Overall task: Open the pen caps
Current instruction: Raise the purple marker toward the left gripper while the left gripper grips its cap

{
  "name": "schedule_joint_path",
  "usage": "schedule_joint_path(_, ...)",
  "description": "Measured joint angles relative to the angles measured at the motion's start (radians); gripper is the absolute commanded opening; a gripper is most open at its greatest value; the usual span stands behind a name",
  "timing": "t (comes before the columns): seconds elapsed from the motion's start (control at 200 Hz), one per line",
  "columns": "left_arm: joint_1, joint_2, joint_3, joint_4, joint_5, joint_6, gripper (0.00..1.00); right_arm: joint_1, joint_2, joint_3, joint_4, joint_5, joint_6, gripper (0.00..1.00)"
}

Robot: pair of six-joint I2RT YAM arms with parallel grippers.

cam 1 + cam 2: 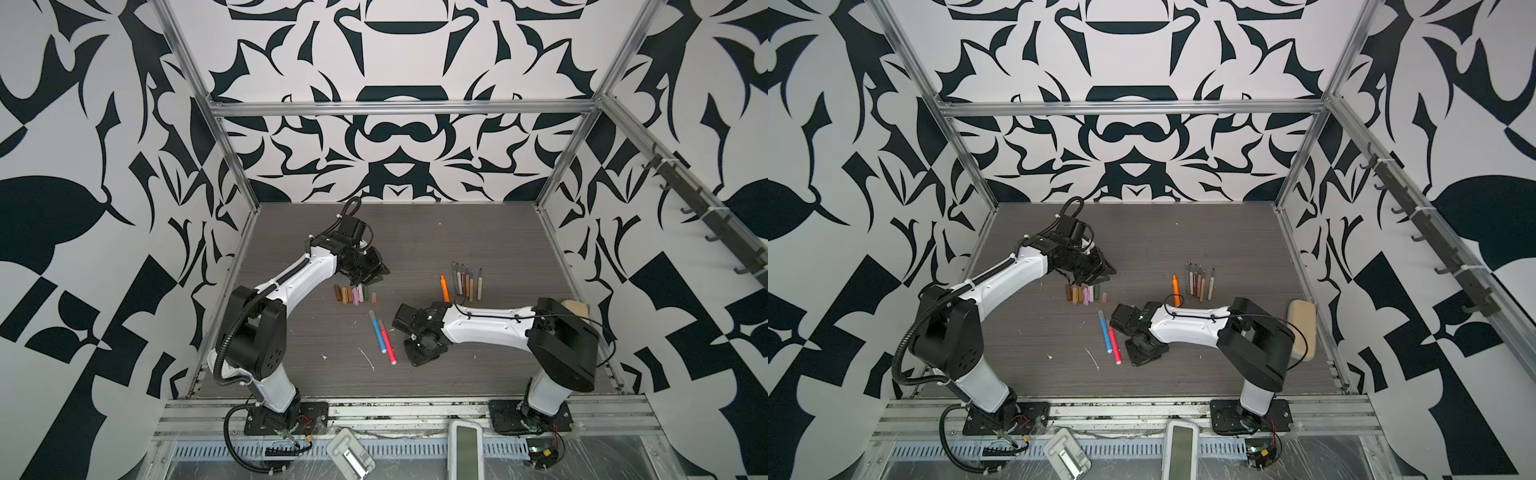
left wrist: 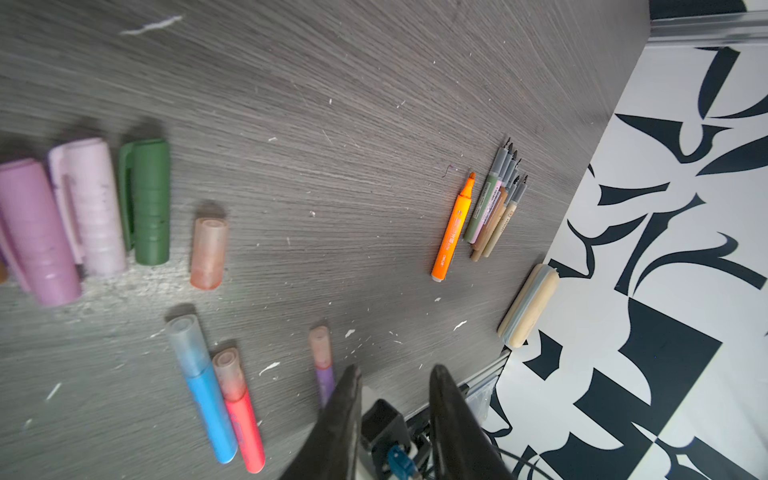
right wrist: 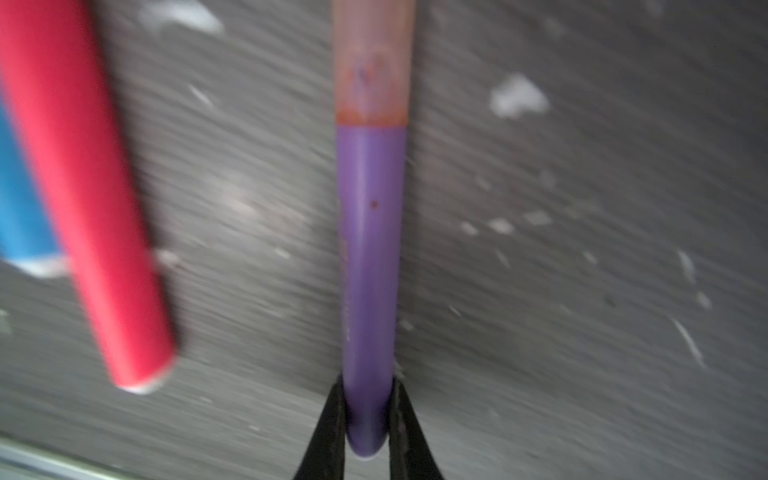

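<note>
My right gripper is shut on the tail end of a purple pen, which lies just above the table with its translucent peach cap on. In both top views the right wrist hides that pen. Beside it lie a blue pen and a pink-red pen, both capped. My left gripper is open with nothing between its fingers, hovering by a row of loose pen caps: pink, light pink, green and peach.
An uncapped orange pen and a bundle of several uncapped pens lie at the back right. A beige block rests by the right wall. Frame posts and patterned walls enclose the table.
</note>
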Motion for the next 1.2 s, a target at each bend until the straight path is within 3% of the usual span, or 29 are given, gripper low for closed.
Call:
schedule_joint_path(0.165, -0.051, 0.052, 0.07, -0.015, 0.0, -0.002, 0.33, -0.014, -0.129, -0.088, 0.007, -0.004, -0.004, 0.0)
schedule_joint_path(0.255, -0.08, 0.074, 0.104, -0.014, -0.002, -0.007, 0.33, -0.064, -0.24, -0.155, 0.07, -0.092, -0.011, 0.0)
schedule_joint_path(0.505, -0.127, 0.082, 0.121, -0.013, -0.015, -0.027, 0.34, -0.33, -0.497, -0.264, 0.14, -0.378, -0.031, 0.0)
schedule_joint_path(0.785, -0.187, 0.082, 0.113, 0.025, -0.031, -0.068, 0.35, -0.436, -0.505, -0.22, 0.056, -0.581, -0.122, 0.0)
schedule_joint_path(1.2, -0.261, 0.086, 0.113, 0.056, -0.037, -0.085, 0.35, -0.488, -0.472, -0.105, 0.024, -0.63, -0.131, 0.0)
